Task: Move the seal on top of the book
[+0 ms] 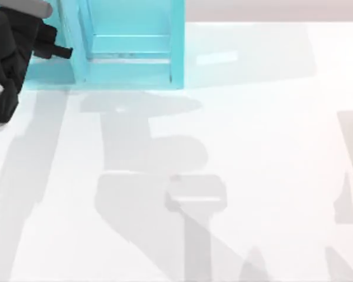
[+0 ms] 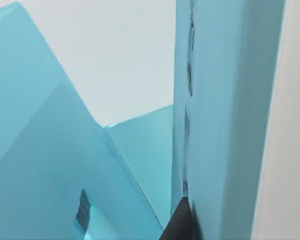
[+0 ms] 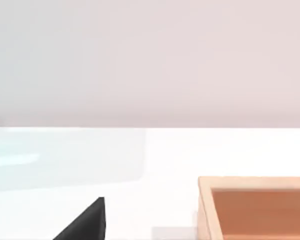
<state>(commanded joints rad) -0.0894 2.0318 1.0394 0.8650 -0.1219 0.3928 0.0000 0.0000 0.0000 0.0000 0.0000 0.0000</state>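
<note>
Step in hand: judged an approach or reposition phase; no seal or book could be made out in these views, so where they lay cannot be told.
Left claw (image 1: pixel 54 47): at the desk's (image 1: pixel 253 147) far left, against the light-blue shelf (image 1: pixel 129 44); the wrist view showed shelf walls close up. Whether its fingers were apart or together cannot be told.
Right arm: near a wooden tray (image 3: pixel 255 205); claw state cannot be told.
Next move: likely calls for locating the seal first.
</note>
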